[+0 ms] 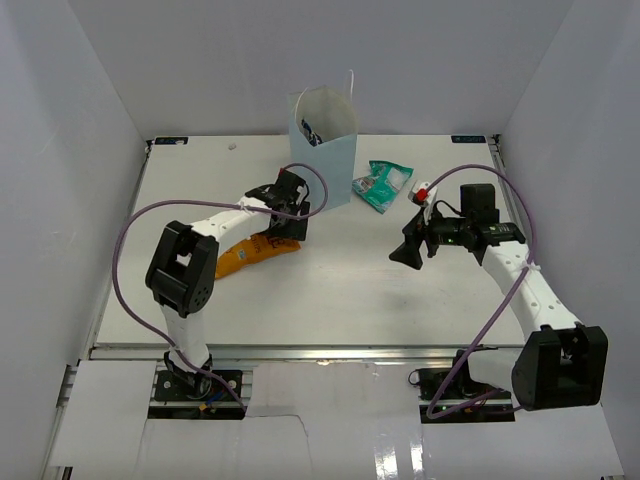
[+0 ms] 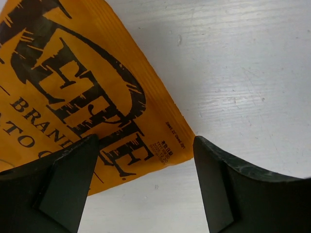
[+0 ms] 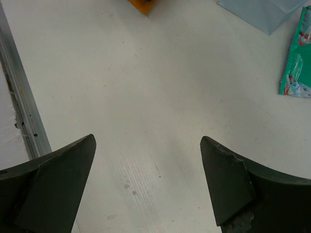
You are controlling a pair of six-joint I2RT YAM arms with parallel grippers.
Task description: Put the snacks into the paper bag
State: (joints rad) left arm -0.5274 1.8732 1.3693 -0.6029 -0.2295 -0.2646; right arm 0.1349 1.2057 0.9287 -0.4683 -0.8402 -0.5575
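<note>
Left fingers (image 2: 58, 184) spread wide astride one corner of the orange chip bag (image 2: 73, 73), gripping nothing.

Seen from above, the chip bag lies flat on the tabletop (image 1: 350, 300), its long axis running from near-left to far-right, the far end pointing toward the paper bag (image 1: 325, 150). Straddling a corner looks like a choice to pinch a thin sealed edge rather than the puffy middle. The paper bag stands upright just beyond, mouth open upward to take a drop from above, with a dark packet (image 1: 310, 130) showing inside. Right fingers (image 3: 48, 184) are also parted and empty, hanging over bare tabletop, probably held clear of the left arm's path. A teal pouch (image 1: 383, 185) lies flat just right of the paper bag.
</note>
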